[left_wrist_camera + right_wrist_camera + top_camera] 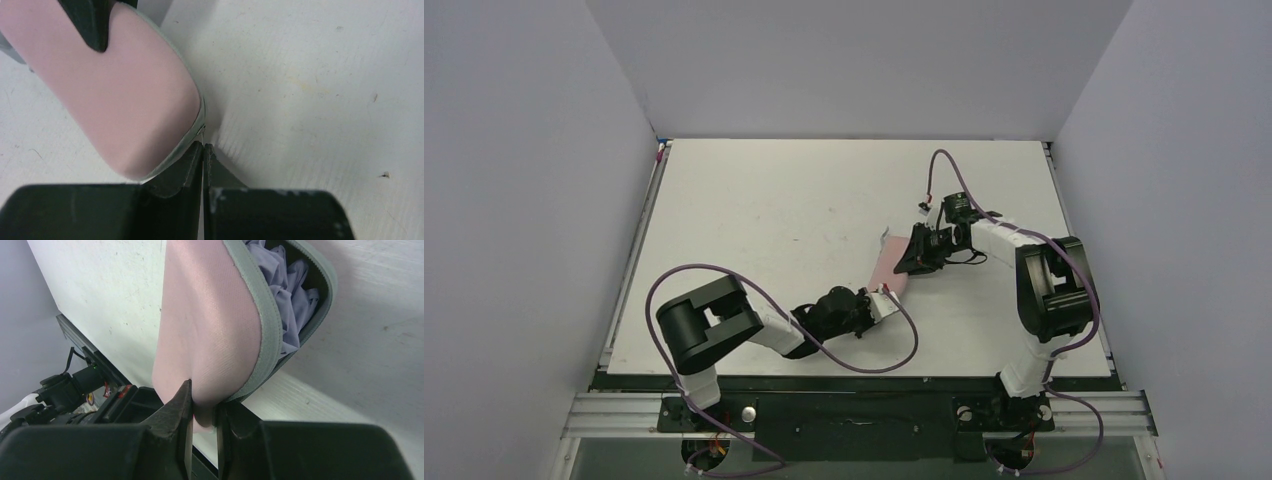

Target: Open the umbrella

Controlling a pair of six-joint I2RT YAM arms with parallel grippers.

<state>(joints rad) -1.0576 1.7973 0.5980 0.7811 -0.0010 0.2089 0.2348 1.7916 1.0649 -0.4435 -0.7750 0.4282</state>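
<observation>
Worktop: white matte table [754, 200], rectangular, with faint scuffs and a few small dark specks.
Edges: metal rail [639, 260] along the left side, dark strip [854, 381] along the near edge.
On it: pink case [887, 262], oblong, grey-rimmed.
Case position: about the middle of the worktop, well apart from every corner, its length running from near edge to far edge.
Case state: partly open, one shell raised.
</observation>
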